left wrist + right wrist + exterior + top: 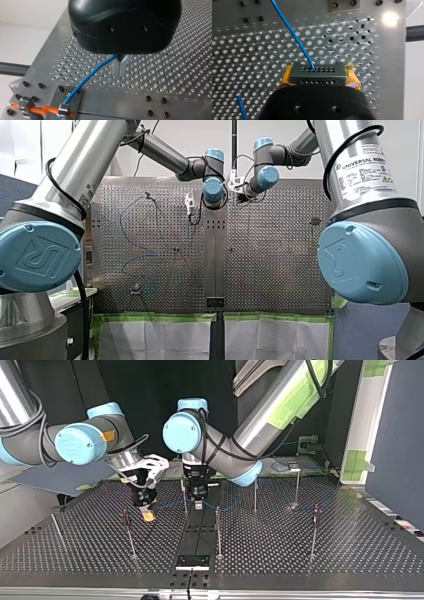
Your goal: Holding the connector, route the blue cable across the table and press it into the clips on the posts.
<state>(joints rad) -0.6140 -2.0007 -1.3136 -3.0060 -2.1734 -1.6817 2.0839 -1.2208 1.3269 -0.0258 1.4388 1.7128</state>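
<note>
In the right wrist view my right gripper (318, 75) is shut on a black connector (317, 76) with rows of small holes, yellow pads (286, 78) on both sides of it. The blue cable (291, 30) leaves the connector's face and runs away over the perforated table. In the left wrist view my left gripper (121, 67) has its metal fingers shut on the blue cable (85, 80) just above the table. In the top view my right gripper (147, 512) and my left gripper (198, 504) hang side by side near the middle, among thin upright posts (218, 530).
Several thin posts (314, 527) stand spread over the perforated table (300, 555). A black plate (192, 561) lies at the near edge of the top view. In the left wrist view the cable runs through a metal clip with an orange piece (62, 110) beside bolt heads.
</note>
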